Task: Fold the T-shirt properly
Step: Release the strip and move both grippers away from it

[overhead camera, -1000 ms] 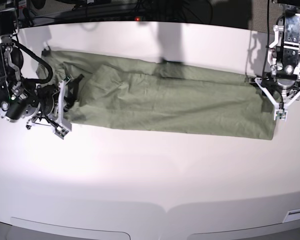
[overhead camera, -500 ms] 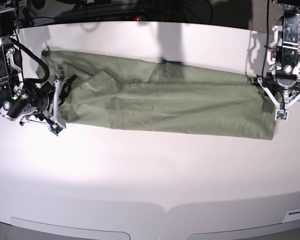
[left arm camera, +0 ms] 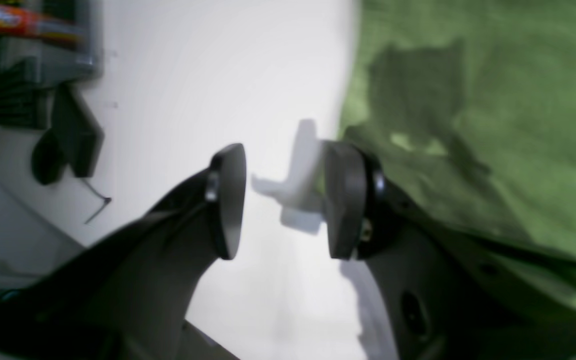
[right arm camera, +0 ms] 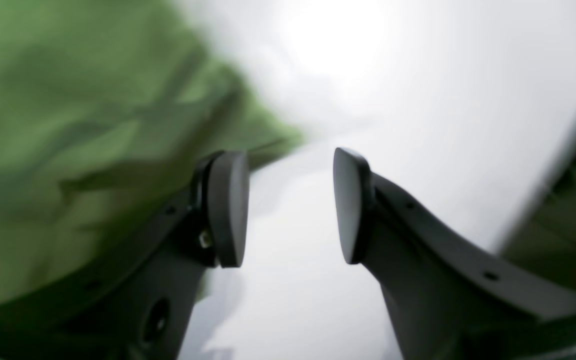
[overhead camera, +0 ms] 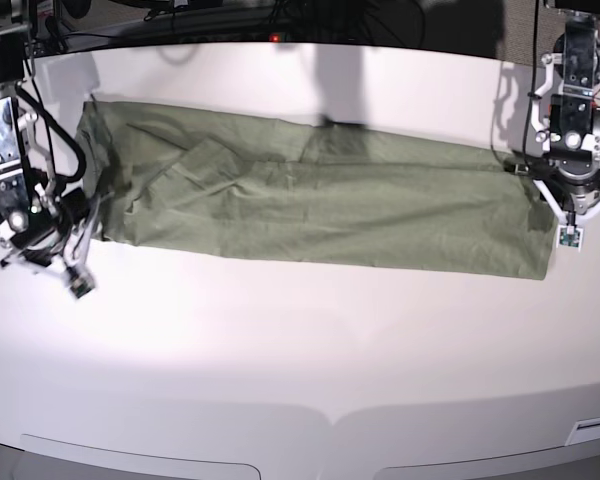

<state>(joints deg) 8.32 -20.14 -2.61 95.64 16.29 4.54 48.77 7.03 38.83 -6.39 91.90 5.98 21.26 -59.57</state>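
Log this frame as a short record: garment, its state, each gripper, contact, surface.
garment: T-shirt, sage green, wrinkled
garment state: folded into a long band lying flat across the table
left gripper: open, nothing between the jaws, at one end of the band, one finger over the cloth edge
right gripper: open, nothing between the jaws, at the opposite end, beside the cloth edge
contact: neither gripper holds the cloth
surface: white table, bare in front of the shirt
view quality: both wrist views blurred
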